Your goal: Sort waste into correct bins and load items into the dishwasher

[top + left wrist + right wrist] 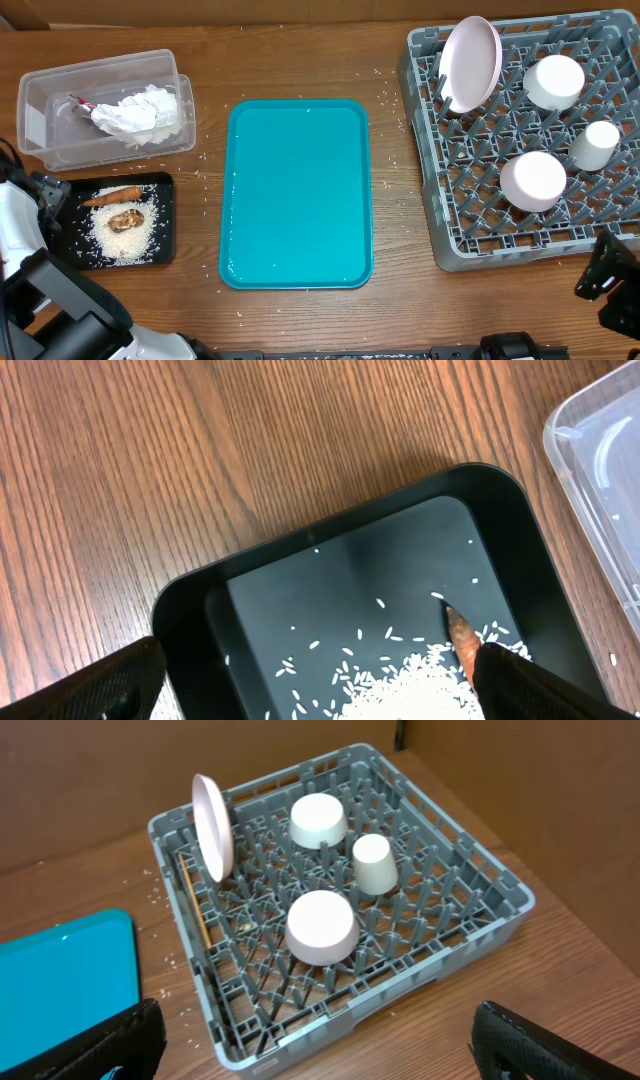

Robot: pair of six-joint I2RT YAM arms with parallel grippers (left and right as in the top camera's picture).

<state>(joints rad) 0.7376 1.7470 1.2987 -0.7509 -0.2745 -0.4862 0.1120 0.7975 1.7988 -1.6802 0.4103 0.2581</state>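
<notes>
left wrist cam: left gripper (pixel 320 688) spread wide, empty, hanging over the black tray (pixel 190 622) with rice (pixel 420 698) and a carrot (pixel 463 640). right gripper (pixel 320 1050) spread wide too, gripping nothing, near the rack (pixel 480 925) holding bowls (pixel 320 925).

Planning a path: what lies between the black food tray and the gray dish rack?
The teal tray, resting on the wooden table; the overhead view shows this.
</notes>
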